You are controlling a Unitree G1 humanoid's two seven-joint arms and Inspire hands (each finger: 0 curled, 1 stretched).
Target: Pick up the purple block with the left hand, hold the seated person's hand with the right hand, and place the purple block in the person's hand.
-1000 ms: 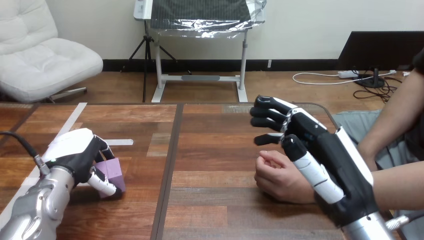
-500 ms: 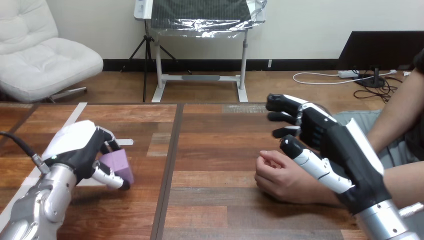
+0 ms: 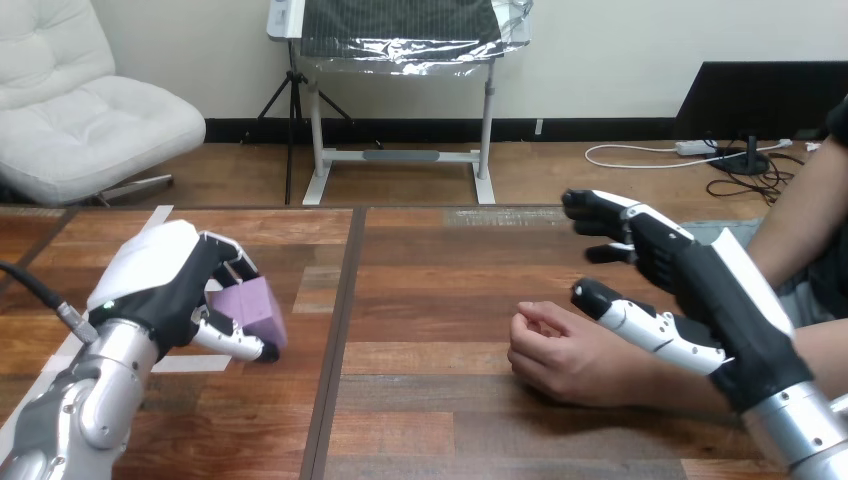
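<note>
The purple block (image 3: 252,305) is gripped by the left hand (image 3: 160,285), whose fingers are curled over its top while the thumb is pressed against its lower edge. The block is seen at the left part of the table (image 3: 430,290), tilted slightly and apparently raised just above the wood (a strip of white tape (image 3: 180,362) is seen on the table below and behind it). The person's hand (image 3: 560,355) is rested on the table at the right, loosely curled, well apart from the block. The right hand (image 3: 700,275) is held over and just behind the person's hand with its fingers straight and spread apart. Its thumb is stretched above the person's wrist; whether the two touch cannot be told. Nothing is clasped by it.
</note>
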